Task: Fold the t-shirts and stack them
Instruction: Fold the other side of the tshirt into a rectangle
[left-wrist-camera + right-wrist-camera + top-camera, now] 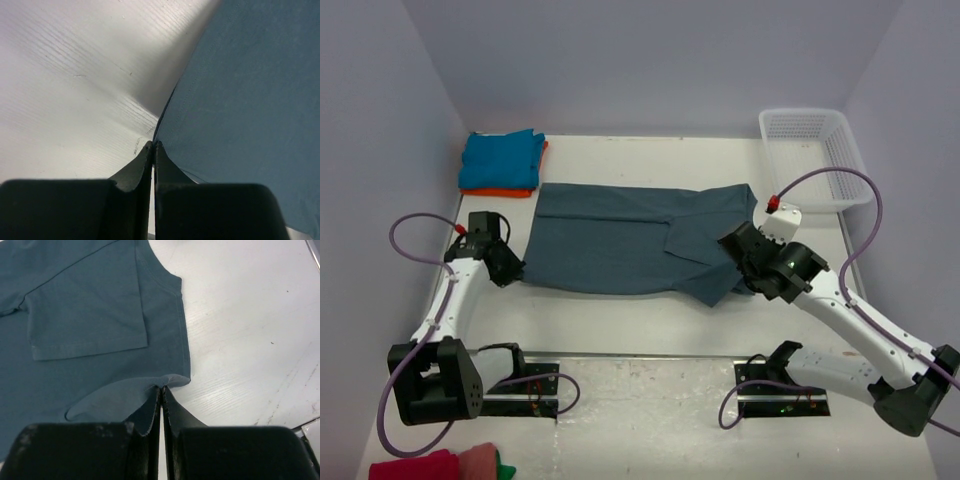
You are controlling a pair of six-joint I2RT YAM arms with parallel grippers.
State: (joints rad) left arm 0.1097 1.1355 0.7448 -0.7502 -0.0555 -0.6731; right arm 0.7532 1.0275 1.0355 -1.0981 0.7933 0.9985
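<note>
Pale lavender walls (650, 60) close in a white table (650, 320) where a large slate-blue t-shirt (620, 240) lies spread across the middle, stretched between two robot arms. At its left edge the left gripper (513, 270) has its jaws pressed together on the hem; the wrist view shows the black fingers (135, 170) meeting at the cloth's edge, which rides just off the table and throws a shadow beneath. At the right end the right gripper (738, 258) is pinched on a corner of the same shirt beside a short sleeve (90, 310) lying flat on the body – a small flap of fabric curls out from between the closed fingers (185, 415). Behind the shirt's left end, at the far left corner, a folded turquoise t-shirt (500, 160) sits on top of an orange t-shirt (505, 191), of which only a thin edge shows. A white mesh basket (815, 150) stands at the far right corner, apart from the shirts. At the near left corner, beside the left arm's base, lies what looks like bunched red and pink cloth (430, 466) – cut off by the frame.
</note>
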